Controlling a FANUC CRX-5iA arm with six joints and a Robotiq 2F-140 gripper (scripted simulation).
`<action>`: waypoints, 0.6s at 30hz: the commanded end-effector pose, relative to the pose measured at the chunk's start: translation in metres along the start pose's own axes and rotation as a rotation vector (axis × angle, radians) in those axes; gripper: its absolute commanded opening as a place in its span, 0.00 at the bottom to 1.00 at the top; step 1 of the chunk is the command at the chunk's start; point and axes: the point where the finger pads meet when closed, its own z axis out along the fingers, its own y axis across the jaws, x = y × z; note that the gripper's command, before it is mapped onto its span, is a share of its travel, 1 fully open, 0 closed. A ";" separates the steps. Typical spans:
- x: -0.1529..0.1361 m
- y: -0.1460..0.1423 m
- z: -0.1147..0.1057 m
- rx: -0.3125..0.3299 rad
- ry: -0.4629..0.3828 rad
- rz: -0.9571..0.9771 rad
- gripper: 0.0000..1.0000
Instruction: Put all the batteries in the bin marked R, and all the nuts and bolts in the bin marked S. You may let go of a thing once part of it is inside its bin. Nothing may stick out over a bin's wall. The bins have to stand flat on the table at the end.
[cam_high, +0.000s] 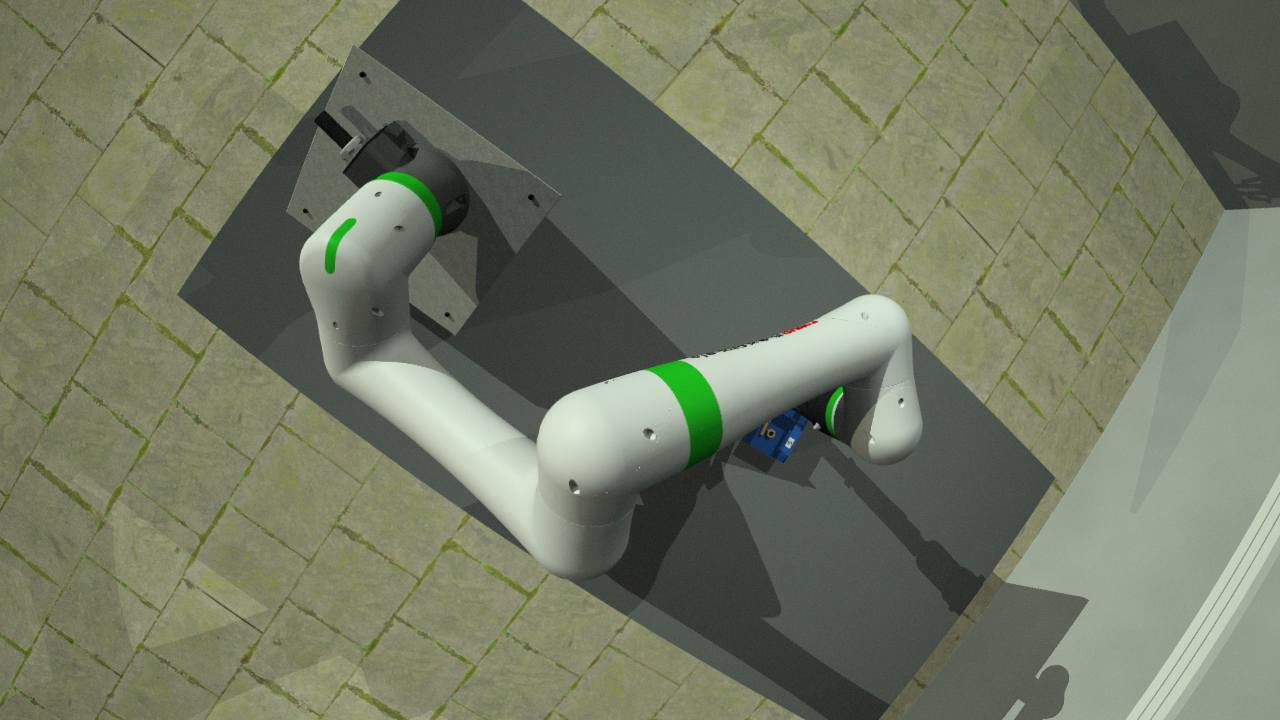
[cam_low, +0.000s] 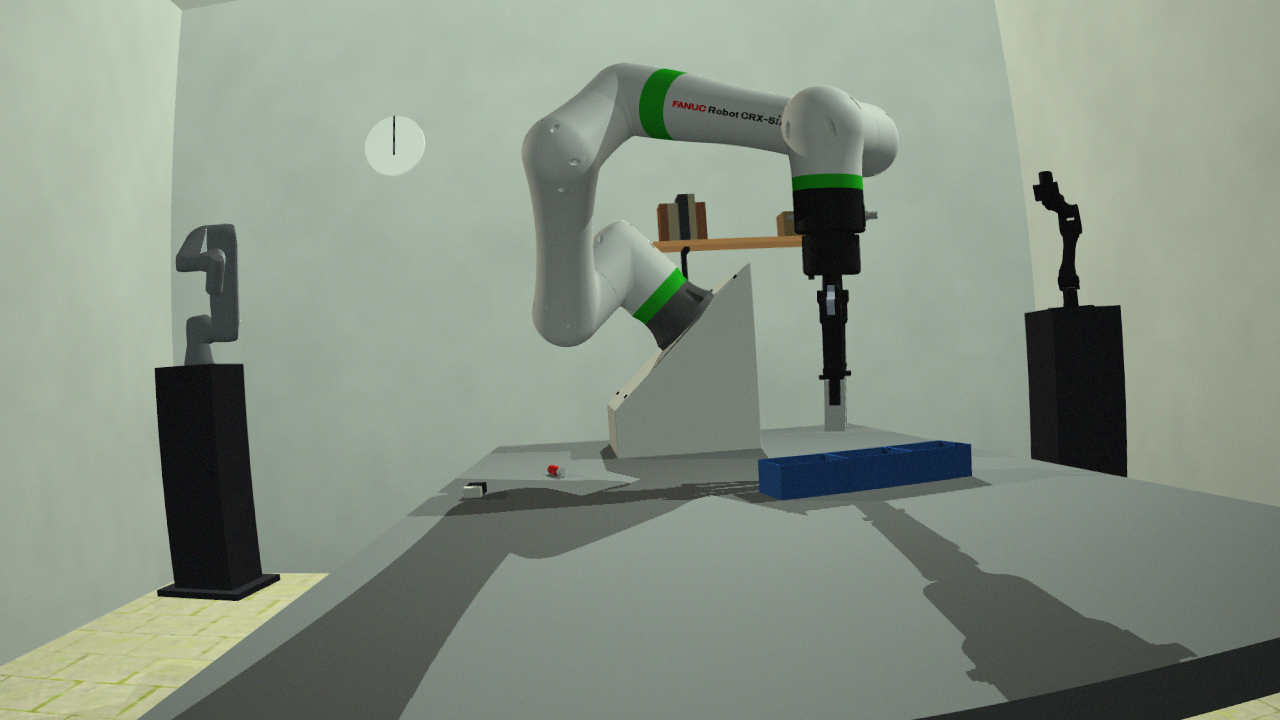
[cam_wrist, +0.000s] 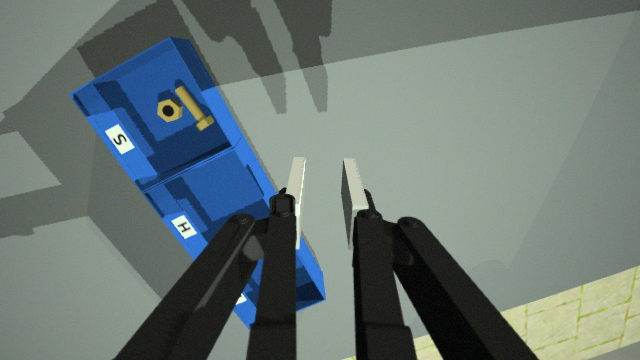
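While the end effector (cam_wrist: 322, 192) hangs released, only wrist and top views show nut (cam_wrist: 169, 110) inside S bin (cam_wrist: 150, 110).

From above, the arm (cam_high: 626, 420) covers most of your bins (cam_high: 771, 436). At the wrist, the end effector (cam_wrist: 322, 200) hides the third bin (cam_wrist: 305, 280) and its label.
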 end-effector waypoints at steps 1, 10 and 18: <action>0.038 0.012 0.000 0.021 -0.019 0.155 0.26; 0.109 0.035 0.003 -0.003 -0.018 0.402 0.26; 0.156 0.050 0.005 -0.001 -0.029 0.609 0.26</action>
